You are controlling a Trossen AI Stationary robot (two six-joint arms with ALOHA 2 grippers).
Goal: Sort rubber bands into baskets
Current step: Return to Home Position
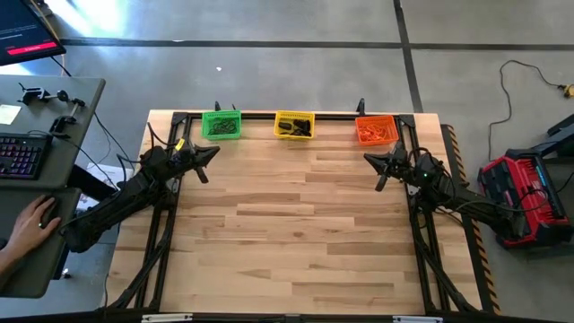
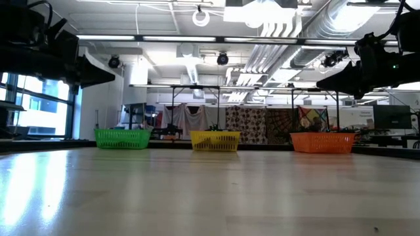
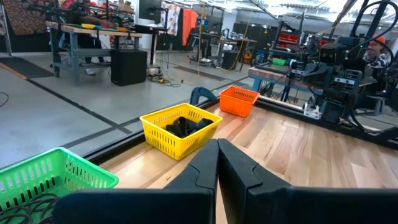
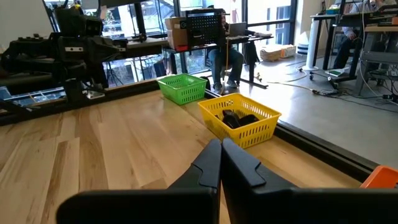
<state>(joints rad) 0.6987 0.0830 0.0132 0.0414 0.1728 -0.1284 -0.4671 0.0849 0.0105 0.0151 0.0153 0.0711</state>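
1. Standing in a row along the far edge of the table (image 1: 296,242) are a green basket (image 1: 221,125), a yellow basket (image 1: 294,125) and an orange basket (image 1: 376,130).
2. Dark rubber bands (image 3: 185,126) lie in a heap inside the yellow basket, and some more dark loops lie at the bottom of the green basket.
3. The orange basket perhaps holds orange bands, but they are hard to tell from its lattice.
4. The left gripper (image 1: 212,153) hangs above the table near the green basket. Its fingers (image 3: 202,165) are pressed together with nothing between them.
5. The right gripper (image 1: 369,161) hangs near the orange basket, facing the left gripper and well apart from it. Its fingers (image 4: 208,163) are also together and hold nothing.
6. A person's hand (image 1: 31,224) rests on a desk (image 1: 54,99) beside the left side of the table.
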